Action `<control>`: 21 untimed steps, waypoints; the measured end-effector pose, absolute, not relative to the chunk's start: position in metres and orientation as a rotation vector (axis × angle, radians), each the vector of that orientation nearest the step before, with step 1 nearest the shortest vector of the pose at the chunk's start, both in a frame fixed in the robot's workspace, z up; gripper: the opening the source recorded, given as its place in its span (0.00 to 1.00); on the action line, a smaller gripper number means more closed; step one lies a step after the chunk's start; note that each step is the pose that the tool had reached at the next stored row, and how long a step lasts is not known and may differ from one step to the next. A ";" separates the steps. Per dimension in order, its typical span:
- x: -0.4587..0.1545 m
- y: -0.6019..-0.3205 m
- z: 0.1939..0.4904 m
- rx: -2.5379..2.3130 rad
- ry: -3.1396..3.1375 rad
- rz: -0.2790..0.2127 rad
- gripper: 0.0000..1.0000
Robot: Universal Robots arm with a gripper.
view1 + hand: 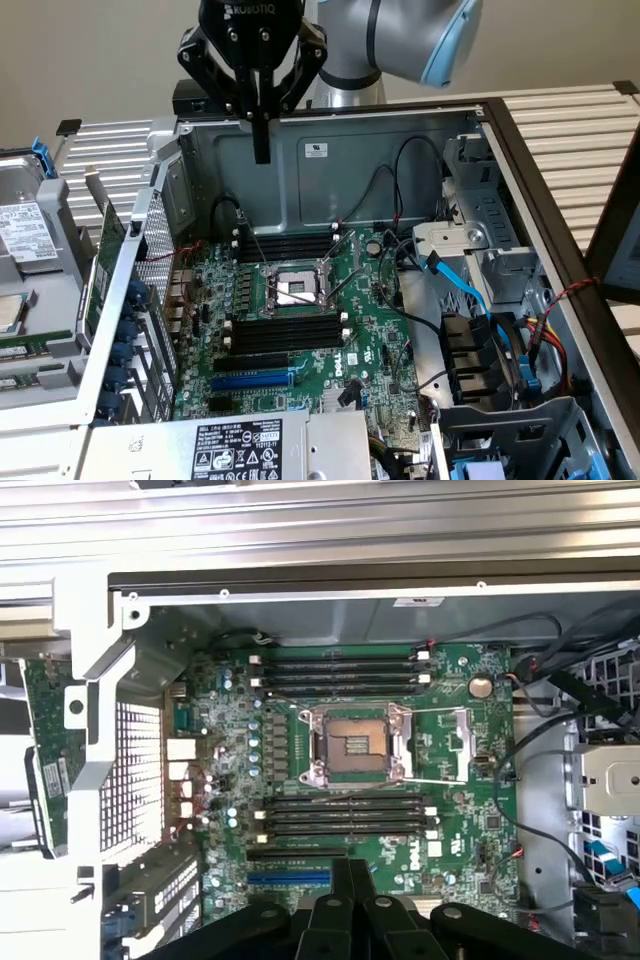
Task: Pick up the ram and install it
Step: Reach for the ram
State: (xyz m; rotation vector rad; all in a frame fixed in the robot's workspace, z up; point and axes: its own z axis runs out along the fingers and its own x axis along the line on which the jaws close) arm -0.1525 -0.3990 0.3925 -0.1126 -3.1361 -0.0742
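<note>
**Gripper clenched and empty above the open case**

Gripper (262, 152) is clenched with its fingers pressed together, holding nothing. It hangs above the open case (350, 160). Below it is the motherboard (375, 300), with the CPU socket (295, 287) between two banks of black slots (285, 335). The blue slot (250, 380) is further off. The ram (28, 345), a thin green stick, lies flat outside the case. It is well apart from the gripper, beyond the upright green card (107, 255).

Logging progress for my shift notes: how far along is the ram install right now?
Done: nothing visible; the black memory slots on the motherboard stand empty. In hand: nothing; the gripper is shut on nothing, hovering above the open case. Left: both the pickup and the installing.
</note>
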 end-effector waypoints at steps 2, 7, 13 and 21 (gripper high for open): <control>-0.162 -0.399 0.392 -0.113 -3.135 -0.074 0.11; -0.181 -0.399 0.393 -0.112 -3.123 -0.080 0.11; -0.208 -0.399 0.392 -0.113 -3.118 -0.087 0.11; -0.243 -0.400 0.391 -0.112 -3.127 -0.089 0.11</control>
